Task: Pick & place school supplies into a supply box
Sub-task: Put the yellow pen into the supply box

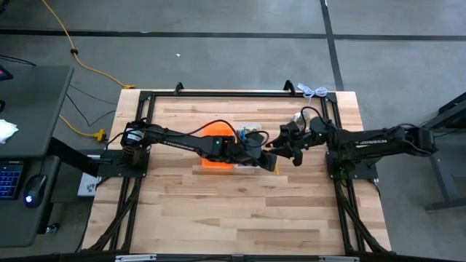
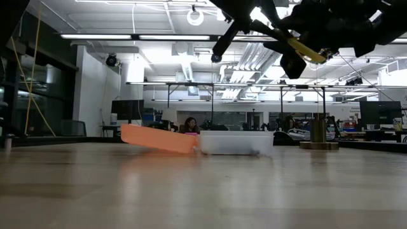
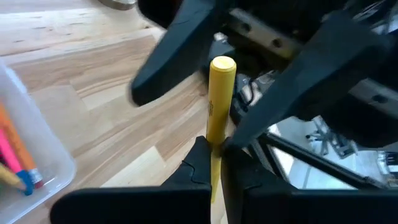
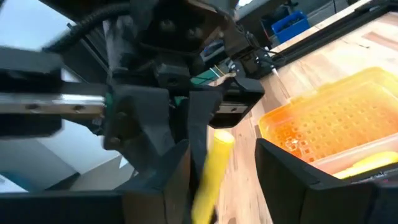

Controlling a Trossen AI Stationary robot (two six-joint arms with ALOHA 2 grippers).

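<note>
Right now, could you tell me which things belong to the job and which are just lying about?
Job:
- yellow marker, pinched in the left claw
- supply box, pens already inside
- right claw, open around the marker

Lying about:
- metal bell-shaped object
- white cable

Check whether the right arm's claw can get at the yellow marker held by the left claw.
Probably yes. The right claw stands open with the yellow marker already between its fingers, above the table. The left claw grips the marker's other end, leaving the capped end free.
</note>
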